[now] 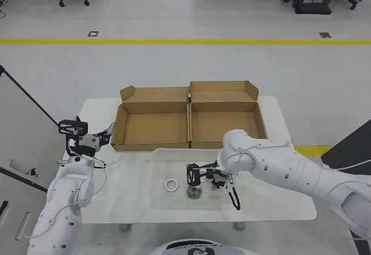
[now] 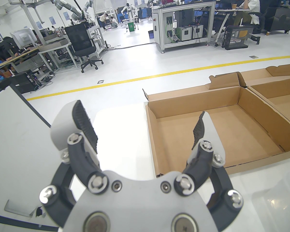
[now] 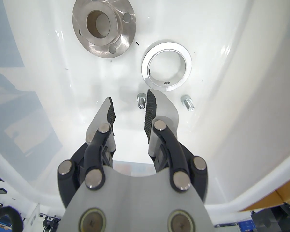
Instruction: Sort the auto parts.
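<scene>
At the left edge of my worktop [image 1: 269,118], the left tool [image 2: 140,111] hangs with its fingers spread wide, gripping nothing, just beside the left cardboard box [image 1: 153,127]. The right cardboard box [image 1: 227,124] sits against it (both lids open). In front of them, a clear tray [image 1: 134,191] holds a white ring [image 1: 171,185], then a steel flange [image 1: 193,191]. The right tool [image 3: 130,97] hovers over the tray floor, fingers parted, with the near bolt [image 3: 140,100] just beside one fingertip and the far bolt [image 3: 187,103] close to the ring.

Top: we looked down over the table [image 1: 276,121]
Left wrist: level across the same boxes [image 2: 207,131]
Right wrist: close above the tray [image 3: 50,97]
</scene>
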